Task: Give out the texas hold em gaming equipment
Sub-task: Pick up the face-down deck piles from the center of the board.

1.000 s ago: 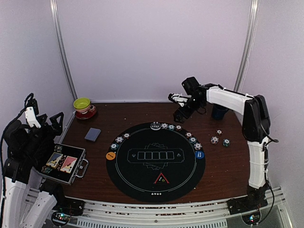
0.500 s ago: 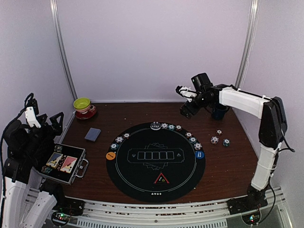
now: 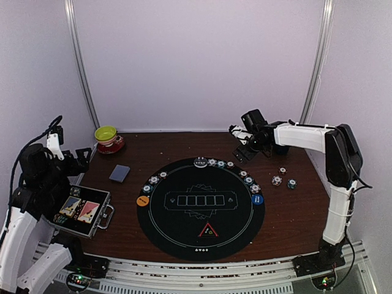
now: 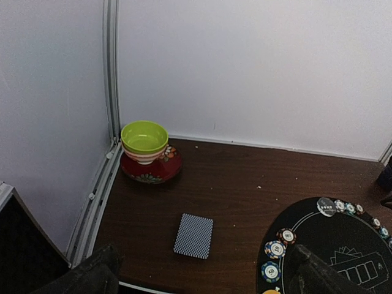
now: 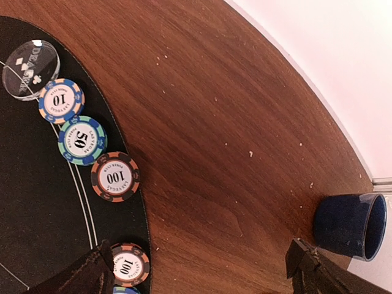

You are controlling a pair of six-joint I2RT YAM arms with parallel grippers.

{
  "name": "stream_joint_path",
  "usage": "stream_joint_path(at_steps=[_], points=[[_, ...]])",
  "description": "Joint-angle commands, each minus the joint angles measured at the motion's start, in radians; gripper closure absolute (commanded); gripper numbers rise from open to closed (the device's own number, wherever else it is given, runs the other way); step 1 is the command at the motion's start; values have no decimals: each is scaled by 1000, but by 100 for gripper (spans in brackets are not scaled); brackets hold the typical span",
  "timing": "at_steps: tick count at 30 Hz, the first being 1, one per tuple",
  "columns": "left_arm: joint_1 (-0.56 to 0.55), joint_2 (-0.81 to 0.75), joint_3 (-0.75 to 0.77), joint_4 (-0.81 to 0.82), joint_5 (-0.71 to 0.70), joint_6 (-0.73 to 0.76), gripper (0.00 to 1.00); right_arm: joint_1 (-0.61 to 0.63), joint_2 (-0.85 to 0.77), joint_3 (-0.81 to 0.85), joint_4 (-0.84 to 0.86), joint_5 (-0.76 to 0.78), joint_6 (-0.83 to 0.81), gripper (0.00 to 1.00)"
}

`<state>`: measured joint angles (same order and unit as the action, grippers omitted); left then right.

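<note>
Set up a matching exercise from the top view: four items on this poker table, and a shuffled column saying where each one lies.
Items:
1. deck of cards
2. red triangle marker
3. orange disc button
4. yellow-green bowl

Places:
A. on the red saucer, far left corner
B. at the left edge of the round black mat
C. on the near part of the mat
D. on the wooden table, left of the mat

Pairs: 1-D, 2-C, 3-B, 4-A.

Yellow-green bowl [image 4: 144,136] on red saucer [image 4: 151,172], far left corner; grey-blue card deck [image 4: 193,236] flat on brown wooden table [image 4: 245,184]; striped chips [image 4: 275,249] line black round mat [image 4: 343,257] edge, right
</note>
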<state>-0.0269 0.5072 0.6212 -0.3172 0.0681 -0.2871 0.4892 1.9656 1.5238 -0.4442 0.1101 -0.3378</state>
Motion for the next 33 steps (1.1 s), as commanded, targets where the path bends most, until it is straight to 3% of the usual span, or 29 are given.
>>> stream_joint_path(at_steps=[1, 8, 19, 29, 33], points=[[8, 114, 96, -10, 2, 9, 2, 9, -72, -28, 56, 81, 43, 0], [8, 250, 198, -32, -13, 6, 2, 9, -187, -104, 141, 76, 54, 0], [-17, 536, 405, -117, -242, 81, 2, 42, -247, -130, 183, 96, 66, 0], [-30, 931, 653, -170, 43, 195, 2, 55, -259, -150, 203, 141, 39, 0], [-55, 1044, 709, -212, 25, 217, 2, 37, -281, -178, 237, 150, 32, 0]])
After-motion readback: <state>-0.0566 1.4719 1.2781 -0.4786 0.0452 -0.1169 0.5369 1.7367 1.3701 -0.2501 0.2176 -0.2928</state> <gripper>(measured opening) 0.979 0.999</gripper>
